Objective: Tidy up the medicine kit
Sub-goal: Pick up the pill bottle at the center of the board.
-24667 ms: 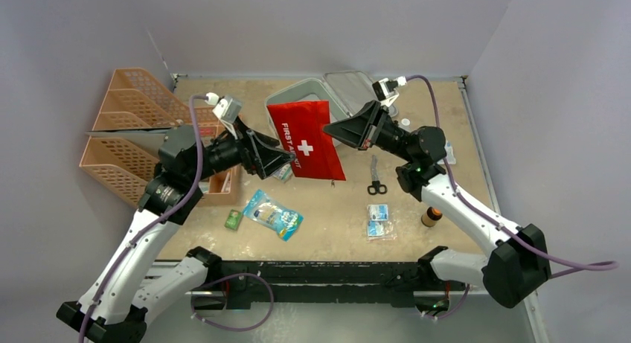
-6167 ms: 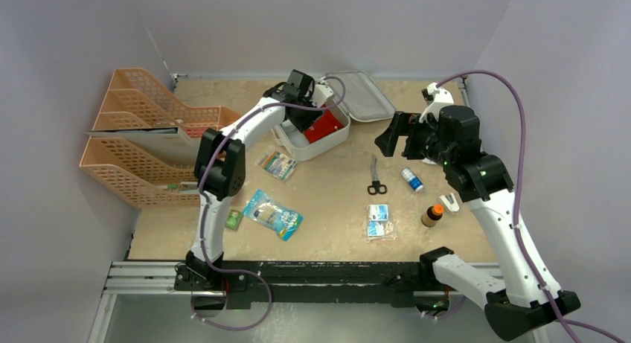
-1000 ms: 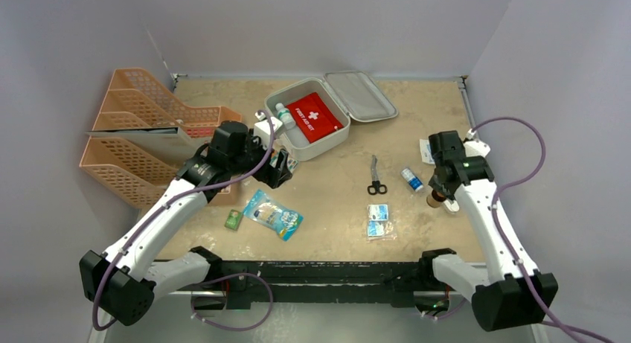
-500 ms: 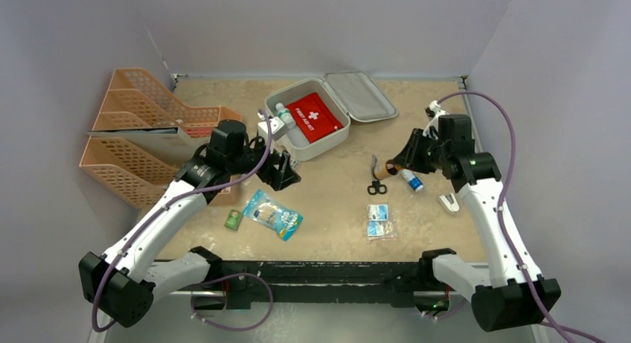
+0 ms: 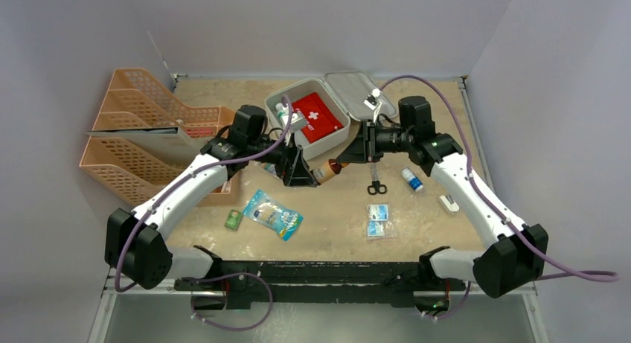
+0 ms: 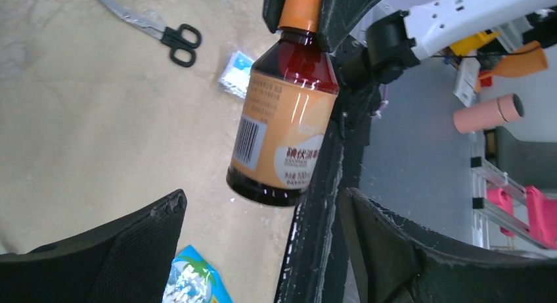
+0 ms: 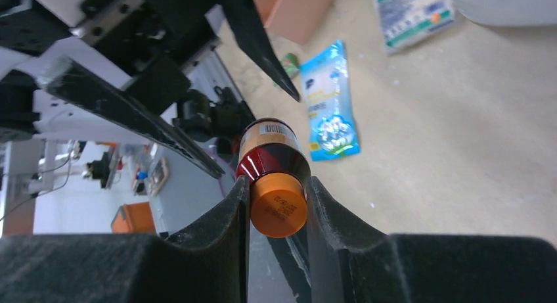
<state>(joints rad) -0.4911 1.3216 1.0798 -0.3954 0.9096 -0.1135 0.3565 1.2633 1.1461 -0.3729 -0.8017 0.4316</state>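
Lying open at the back of the table [image 5: 435, 123] — medicine kit [image 5: 301, 86], probably light, hard-walled, apt to skid; best steadied at the rim. Pinched by its cap [image 7: 278, 213] in the right jaws: amber bottle [image 6: 282, 125], likely slick. Spread wide and empty either side of it: left jaws.

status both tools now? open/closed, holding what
Left tool: open, holding nothing.
Right tool: closed on the brown bottle, gripped at its orange cap.
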